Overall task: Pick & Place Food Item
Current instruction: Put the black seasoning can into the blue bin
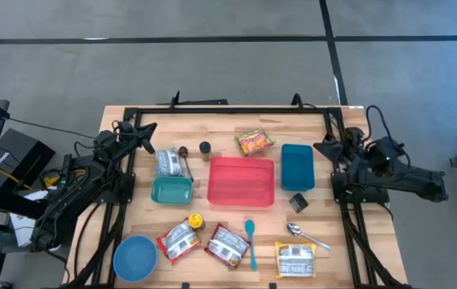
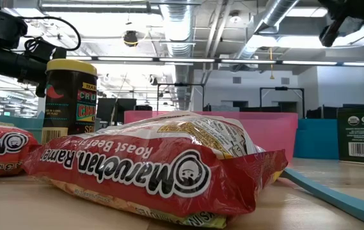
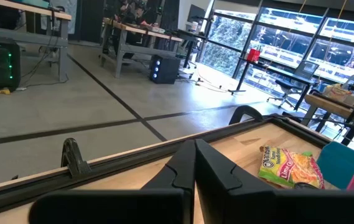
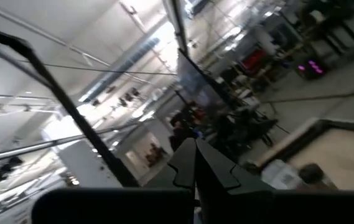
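A pale wooden table [image 1: 316,257] stands on grey floor in an open workshop. At its centre sits a red tray [image 1: 241,181]; a blue bin [image 1: 297,167] at 3 o'clock, a teal dish [image 1: 171,190] at 9. Ramen packets [image 1: 226,244] lie at 6 o'clock, untouched. The left gripper [image 1: 146,128] and right gripper [image 1: 322,146] are pinched shut, empty, at the table's sides.

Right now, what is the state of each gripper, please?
Left gripper: closed, holding nothing, at the table's left edge.
Right gripper: closed, holding nothing, at the table's right edge.
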### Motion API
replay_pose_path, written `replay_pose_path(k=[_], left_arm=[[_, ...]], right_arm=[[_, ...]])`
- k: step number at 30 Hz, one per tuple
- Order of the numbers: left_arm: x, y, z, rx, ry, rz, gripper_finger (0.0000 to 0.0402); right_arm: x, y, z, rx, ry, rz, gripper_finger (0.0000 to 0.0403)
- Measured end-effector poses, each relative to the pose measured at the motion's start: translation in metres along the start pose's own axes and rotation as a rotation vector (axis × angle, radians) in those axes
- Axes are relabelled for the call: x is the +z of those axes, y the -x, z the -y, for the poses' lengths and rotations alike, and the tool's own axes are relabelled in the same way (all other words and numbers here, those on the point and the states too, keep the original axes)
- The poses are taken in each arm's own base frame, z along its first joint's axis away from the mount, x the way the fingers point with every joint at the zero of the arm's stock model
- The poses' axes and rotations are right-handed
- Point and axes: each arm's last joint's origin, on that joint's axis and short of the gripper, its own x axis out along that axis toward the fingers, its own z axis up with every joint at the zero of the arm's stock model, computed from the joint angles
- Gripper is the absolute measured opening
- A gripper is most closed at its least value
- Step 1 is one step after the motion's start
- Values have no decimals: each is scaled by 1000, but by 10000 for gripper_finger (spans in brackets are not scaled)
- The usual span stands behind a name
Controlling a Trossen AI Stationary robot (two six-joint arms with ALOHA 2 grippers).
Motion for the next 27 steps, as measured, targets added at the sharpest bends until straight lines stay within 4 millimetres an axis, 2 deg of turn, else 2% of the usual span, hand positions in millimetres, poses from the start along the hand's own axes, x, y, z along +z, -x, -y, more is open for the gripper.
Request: replay_pose_path(k=[5,12,20,27], left_arm=[[0,0,0,0,0,0,0],[0,0,0,0,0,0,0],[0,0,0,0,0,0,0],[0,0,0,0,0,0,0]], right_arm=[[-6,-7,3,-109,-14,-64,0],[-23,-24,7,-142,-38,-193,0],[-42,-34,8,-218,-126,-300,0],[-42,-44,-11,-377,-72,-424,0]])
